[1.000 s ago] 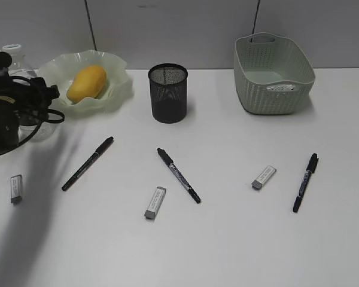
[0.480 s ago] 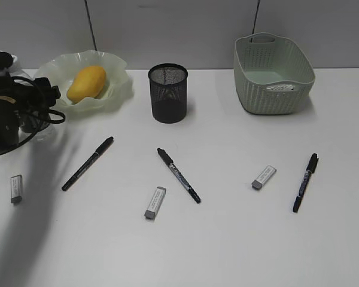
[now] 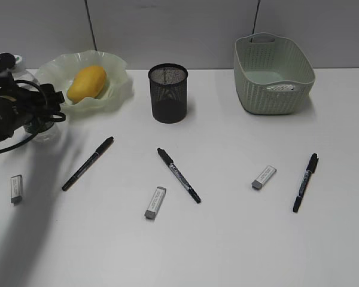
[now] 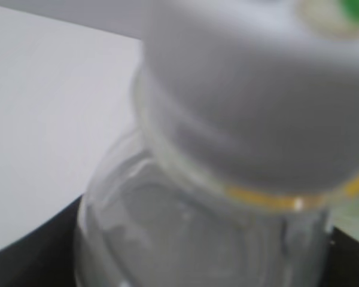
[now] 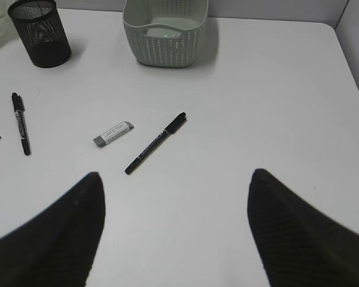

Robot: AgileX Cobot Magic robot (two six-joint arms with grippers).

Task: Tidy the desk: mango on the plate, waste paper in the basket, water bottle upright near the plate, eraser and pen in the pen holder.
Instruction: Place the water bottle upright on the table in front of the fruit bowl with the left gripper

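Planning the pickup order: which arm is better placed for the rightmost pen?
Right. Its open gripper hovers just short of that pen; the left gripper is at the water bottle across the desk.

Right claw (image 5: 173, 230) agape, raised.

Even, soft light fills my desk (image 3: 239, 239); my left arm casts a broad grey shadow along its left edge. My left wrist view is heavily blurred, the water bottle (image 4: 227, 179) too close. My right wrist view is sharp.
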